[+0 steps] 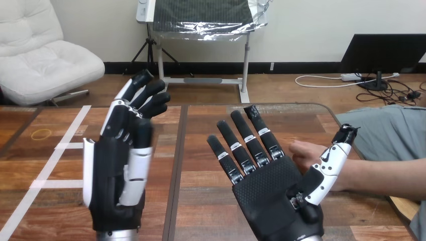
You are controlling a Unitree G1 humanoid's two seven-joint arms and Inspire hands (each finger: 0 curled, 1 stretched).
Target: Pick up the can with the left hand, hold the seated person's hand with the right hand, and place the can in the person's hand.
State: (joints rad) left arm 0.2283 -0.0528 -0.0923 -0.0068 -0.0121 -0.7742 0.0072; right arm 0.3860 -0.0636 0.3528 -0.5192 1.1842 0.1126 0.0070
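My left hand (118, 165) is raised above the table's left half, seen edge-on, its fingers partly curled and nothing in it. My right hand (269, 191) is raised at centre right with the palm facing me, fingers spread straight and thumb (334, 155) pointing up to the right. Just behind it the person's hand (303, 150) rests low over the table, reaching in from the right on a bare forearm (384, 175). My thumb stands in front of the person's wrist and is not curled round it. I cannot tell whether the two touch.
White tape lines (60, 145) cross the wooden table (201, 130) at the left, and a thin yellow ring (41, 133) lies flat near the far left edge. A dark seam (177, 150) runs down the table's middle.
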